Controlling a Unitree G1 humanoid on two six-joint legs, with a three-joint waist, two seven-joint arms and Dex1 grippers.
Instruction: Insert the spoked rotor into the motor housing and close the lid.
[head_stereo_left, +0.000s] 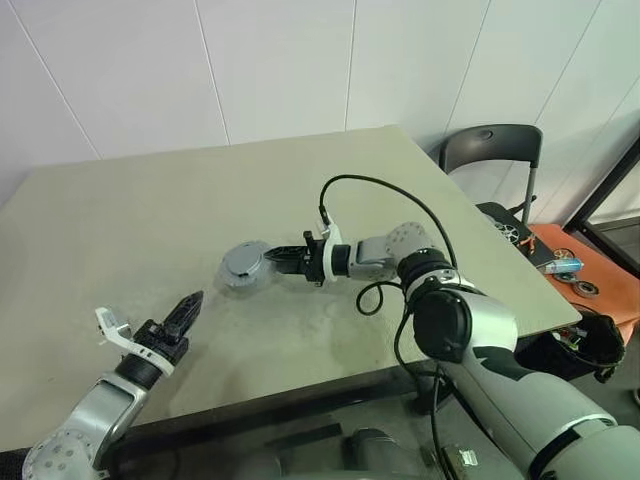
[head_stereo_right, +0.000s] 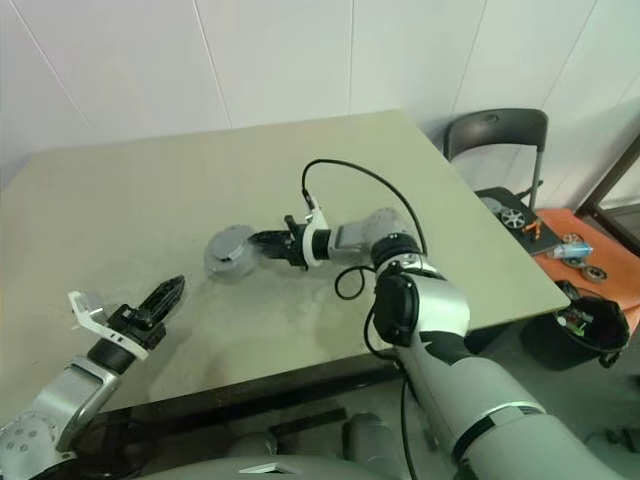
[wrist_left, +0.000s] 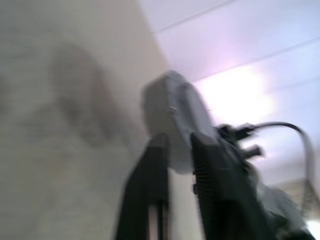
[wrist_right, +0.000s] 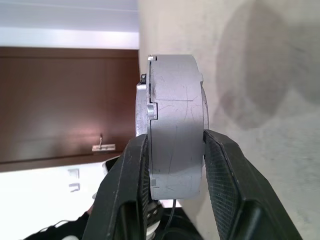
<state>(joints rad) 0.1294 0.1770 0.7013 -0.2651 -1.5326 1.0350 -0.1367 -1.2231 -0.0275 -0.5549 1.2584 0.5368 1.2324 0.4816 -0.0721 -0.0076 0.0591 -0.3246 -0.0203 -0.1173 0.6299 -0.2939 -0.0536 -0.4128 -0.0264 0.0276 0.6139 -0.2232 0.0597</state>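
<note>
Right pincer clamped on the round grey metal motor housing with its lid on, lifted just over the beige tabletop — left pincer slightly parted, empty, near the front edge

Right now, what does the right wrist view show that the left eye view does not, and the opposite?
The right wrist view alone shows the closed motor housing edge-on: the seam under the lid, and the right hand's pads pressing its two flat faces.

The left eye view alone shows the left hand apart from it, holding nothing, the table and a chair.

Both show the right hand shut on the housing, lifted off the tabletop.
</note>
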